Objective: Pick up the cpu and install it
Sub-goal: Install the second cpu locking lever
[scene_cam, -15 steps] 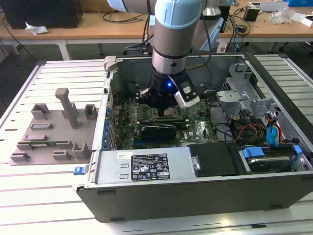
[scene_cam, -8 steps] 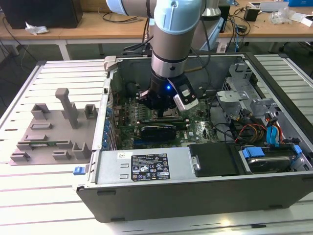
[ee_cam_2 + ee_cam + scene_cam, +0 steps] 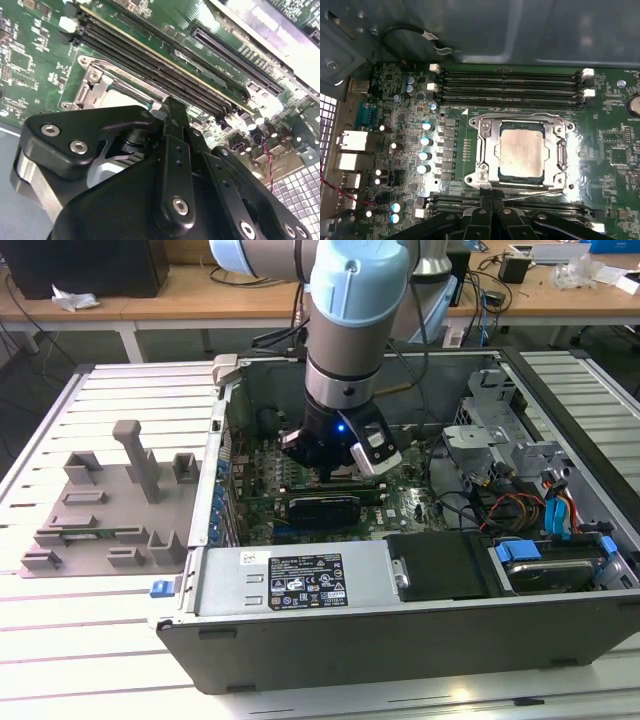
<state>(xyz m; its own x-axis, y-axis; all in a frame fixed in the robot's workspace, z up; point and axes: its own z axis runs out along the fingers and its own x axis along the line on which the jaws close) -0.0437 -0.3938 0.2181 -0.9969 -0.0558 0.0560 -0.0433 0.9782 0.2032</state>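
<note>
First wrist view is showing the thin square cpu with its dull silver metal top (image 3: 521,150) lying flat inside the metal-framed socket (image 3: 485,150) on the green motherboard (image 3: 615,130), beside the black memory slots (image 3: 510,85). The black gripper (image 3: 492,206) is hovering just beside the socket, its fingers (image 3: 175,130) pressing together, holding nothing. In the exterior view it is reaching down into the open grey computer case (image 3: 300,640).
</note>
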